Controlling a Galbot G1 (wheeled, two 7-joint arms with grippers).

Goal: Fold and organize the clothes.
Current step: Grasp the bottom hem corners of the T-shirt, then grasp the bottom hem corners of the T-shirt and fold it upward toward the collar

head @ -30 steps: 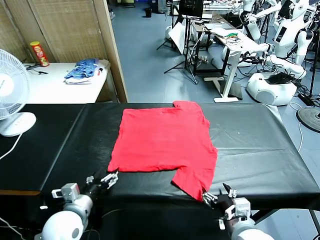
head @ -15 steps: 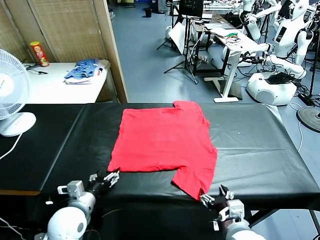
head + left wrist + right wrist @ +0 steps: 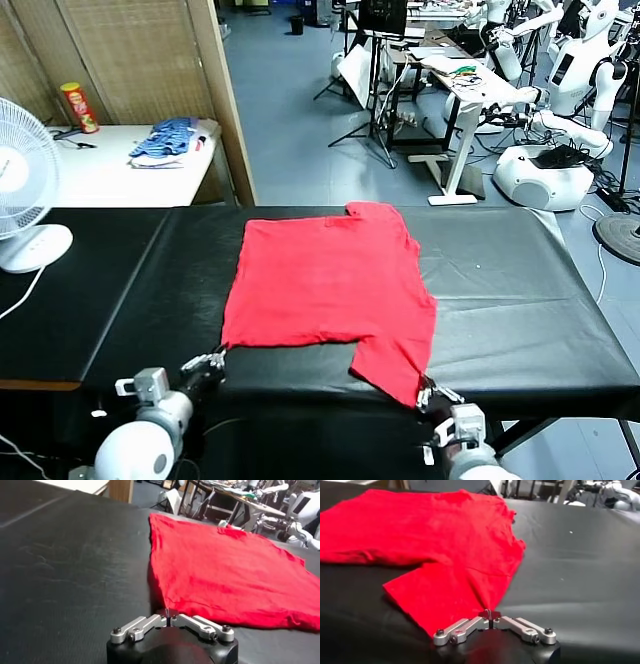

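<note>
Shirt [image 3: 325, 290] lies flat mid-table [image 3: 520, 300]; left gripper [image 3: 169, 615] pinches its near-left corner, right gripper [image 3: 490, 615] pinches the near sleeve corner, both closed at the front edge.

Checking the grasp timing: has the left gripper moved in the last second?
Yes. The left gripper slid back along the black table, and is now shut on the red T-shirt corner.

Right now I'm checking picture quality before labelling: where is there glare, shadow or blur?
Head view: soft sheen on the black table, red T-shirt evenly lit. Left wrist view: the left claw is sharp on the shirt's corner, far benches blurred. Right wrist view: the right claw is sharp on the sleeve tip, with dull glare across the table.
</note>
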